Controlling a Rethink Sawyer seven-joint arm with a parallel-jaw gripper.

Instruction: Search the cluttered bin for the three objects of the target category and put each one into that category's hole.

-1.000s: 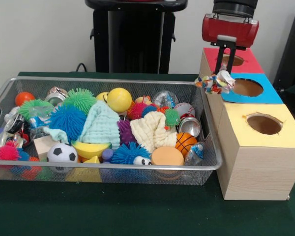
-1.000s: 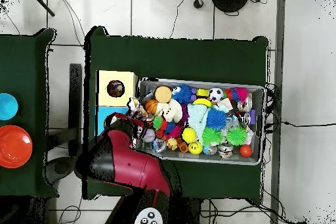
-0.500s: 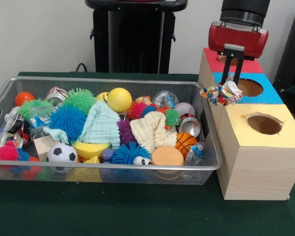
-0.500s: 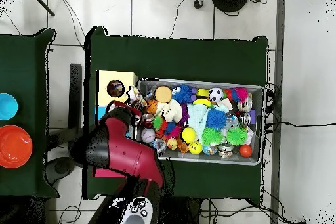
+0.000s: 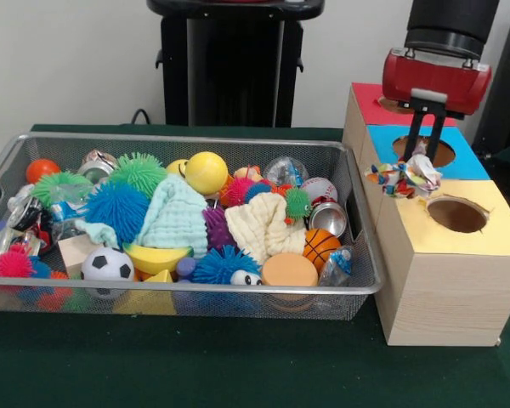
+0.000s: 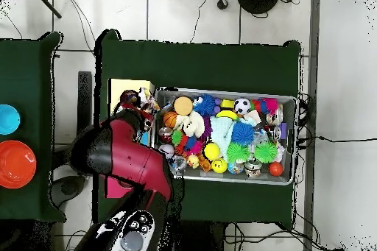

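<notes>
At the left and centre of the front frame, a wire bin (image 5: 357, 285) sits heaped with toys: spiky balls, a yellow ball (image 5: 206, 172), a soccer ball (image 5: 107, 264), a folded pale green cloth (image 5: 176, 217) and a miniature basketball (image 5: 320, 246). To its right stand three wooden boxes, topped from upper frame to lower in red (image 5: 429, 109), blue (image 5: 467, 161) and yellow (image 5: 484, 223), each with a round hole. At upper right, the red-and-black gripper (image 5: 418, 159) hangs with its dark fingers drawn close together, pinching a crumpled multicoloured wrapper (image 5: 403, 177) that dangles over the seam between the blue and yellow tops, beside the yellow box's hole (image 5: 456, 214) and not yet over it. The main risk appears to be a miss: the wrapper looks light, ragged and wider than the grip, so if let go here it would likely land on the lid, snag the rim, or slide into the gap towards the bin. Its loose left edge trails towards the bin side and could catch a box corner as the arm travels. Which hole is the right one cannot be read from the scene; a wrong choice would misfile the item. In the overhead frame, the arm (image 6: 125, 161) covers the boxes at left centre, with the wrapper showing at the yellow top's edge
</notes>
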